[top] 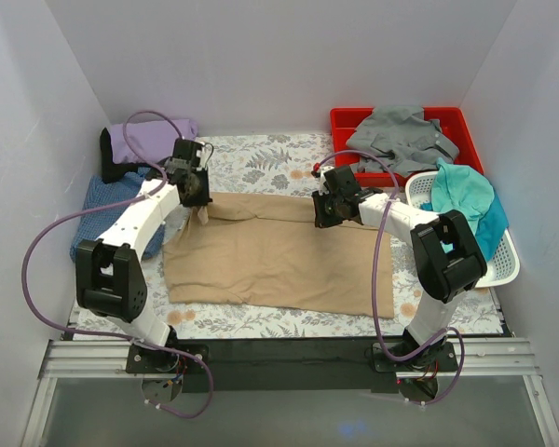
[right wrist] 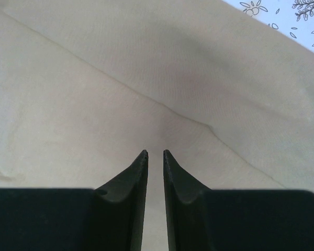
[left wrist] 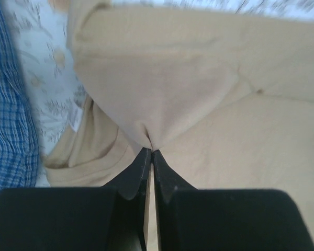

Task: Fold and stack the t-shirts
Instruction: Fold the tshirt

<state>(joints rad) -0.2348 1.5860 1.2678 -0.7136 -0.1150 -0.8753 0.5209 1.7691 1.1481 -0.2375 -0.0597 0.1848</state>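
At the far left, by the wall, a blue shirt [top: 98, 209] lies bunched, with a lavender shirt [top: 154, 138] in the back corner behind it. The left gripper [top: 197, 200] is just beside them, at the far left corner of the tan shirt [top: 279, 256]. Its fingers [left wrist: 141, 167] are pressed together on a pinch of tan cloth that hangs gathered from the tips.

The tan shirt lies mid-table with its long axis left to right and its right end slightly nearer the arms. Its far edge is folded over in a band from the left gripper to past the right one. I cannot tell which way its collar points. Bare floral cover [top: 261, 154] shows behind it and in a strip along its near edge.

The right gripper [top: 324, 212] is just right of the middle of that band. Its fingers [right wrist: 133, 178] are a narrow gap apart against a crease; I cannot tell whether they are pinching cloth.

At the back right, a grey shirt [top: 401, 135] fills a red bin [top: 340, 126]. A teal shirt [top: 466, 200] hangs over a white basket [top: 503, 265] against the right wall.
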